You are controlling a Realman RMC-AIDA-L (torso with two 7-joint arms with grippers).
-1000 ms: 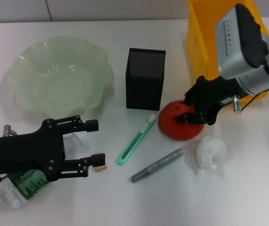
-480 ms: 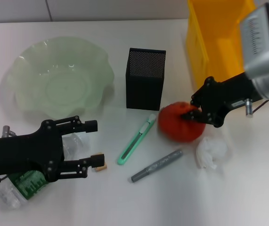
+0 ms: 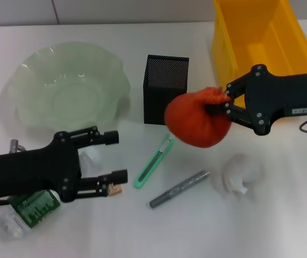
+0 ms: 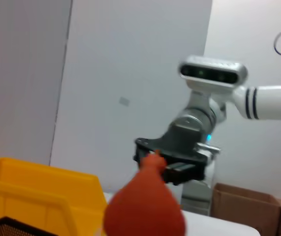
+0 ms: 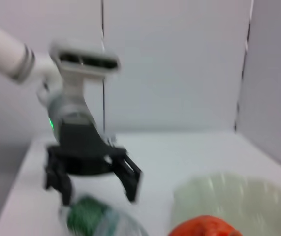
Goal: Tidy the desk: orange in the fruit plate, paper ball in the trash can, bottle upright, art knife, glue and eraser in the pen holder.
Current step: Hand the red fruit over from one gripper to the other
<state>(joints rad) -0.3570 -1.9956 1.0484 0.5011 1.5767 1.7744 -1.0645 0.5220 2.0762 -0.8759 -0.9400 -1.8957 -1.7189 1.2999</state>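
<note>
At centre right of the head view, the right gripper pinches the orange in the air beside the black mesh pen holder. Lower left, the left gripper is spread over the lying bottle.

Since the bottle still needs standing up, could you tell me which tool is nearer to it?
Left. The left tool hangs open just above the lying bottle, at the table's near left. The right tool is far across the table, shut on the orange, lifted near the pen holder.
</note>
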